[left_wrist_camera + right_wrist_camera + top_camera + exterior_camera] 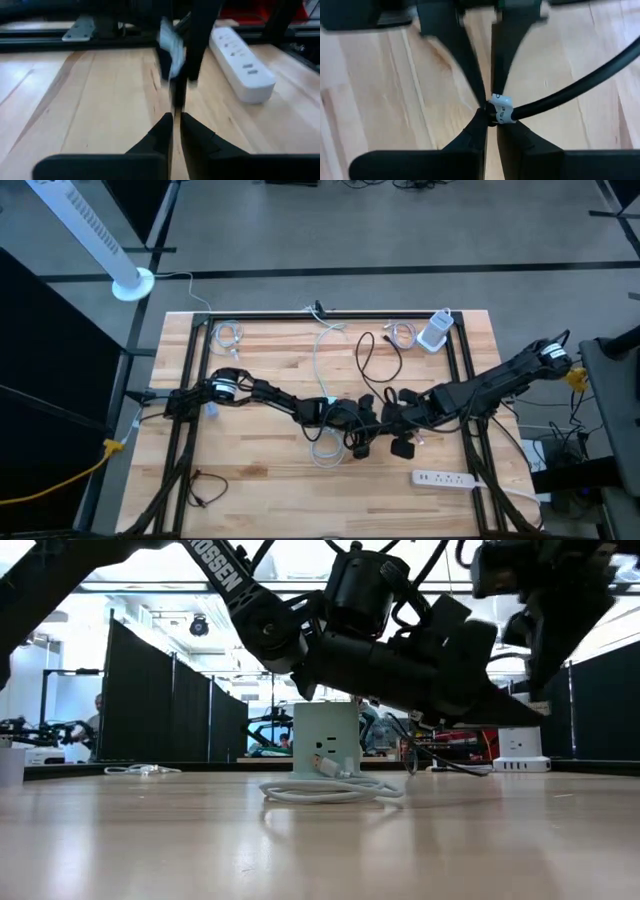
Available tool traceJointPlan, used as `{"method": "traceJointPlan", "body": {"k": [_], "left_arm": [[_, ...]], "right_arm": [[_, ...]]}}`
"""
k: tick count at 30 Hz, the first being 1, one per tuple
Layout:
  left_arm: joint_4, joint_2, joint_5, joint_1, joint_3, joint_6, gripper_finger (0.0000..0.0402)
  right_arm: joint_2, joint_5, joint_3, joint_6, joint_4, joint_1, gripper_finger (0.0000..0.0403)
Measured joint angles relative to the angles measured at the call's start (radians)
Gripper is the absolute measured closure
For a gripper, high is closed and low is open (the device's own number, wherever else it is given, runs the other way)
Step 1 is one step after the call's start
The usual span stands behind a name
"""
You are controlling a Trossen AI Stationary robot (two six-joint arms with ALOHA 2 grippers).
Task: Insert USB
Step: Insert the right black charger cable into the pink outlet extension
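**Both tools meet over the middle of the tabletop, black cable pinched**

The right tool [491,116] has its two dark fingers pressed together on a black round cable with a white band [501,111] near its end; the cable leaves the fingertips and runs off to one side above the light wooden plank tabletop [380,95]. Directly ahead of the right tool, tip to tip with it, stand the fingers of the left tool [485,95], which are just opening.

In its own wrist view the left tool [176,117] shows its fingers almost together, only a thin slit between them; whether they grip the cable end there I cannot tell. Beyond its tips hangs a blurred white-and-dark object, and a white plastic power strip [240,62] lies on the tabletop further out to one side.

From above, both dark arms reach inward and the tools meet near the centre [372,423], just beside a loose white coiled cable [322,448]. A white cube-shaped socket block [326,738] stands behind the tools in the low view.
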Motion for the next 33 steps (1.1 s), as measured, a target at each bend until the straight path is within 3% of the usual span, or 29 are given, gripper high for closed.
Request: {"method": "traceJointPlan", "body": {"k": [7, 11, 20, 26, 33], "left_arm": [[-0.009, 0.000, -0.003, 0.002, -0.001, 0.011, 0.0325], [-0.034, -0.001, -0.010, 0.005, -0.001, 0.011, 0.0313], [-0.051, -0.002, -0.067, 0.006, -0.001, 0.007, 0.0331], [-0.051, -0.002, -0.067, 0.007, -0.001, 0.007, 0.0337], [-0.045, -0.002, -0.069, -0.025, -0.003, 0.013, 0.0338]], "right_arm": [[-0.032, 0.089, 0.000, 0.189, -0.051, 0.060, 0.0390], [-0.060, 0.137, 0.000, 0.378, -0.086, 0.131, 0.0390], [-0.068, 0.165, 0.000, 1.041, -0.172, 0.410, 0.0390], [-0.011, 0.189, 0.000, 1.399, -0.168, 0.576, 0.0390], [0.068, 0.102, 0.006, 1.566, -0.154, 0.649, 0.0390]]}}
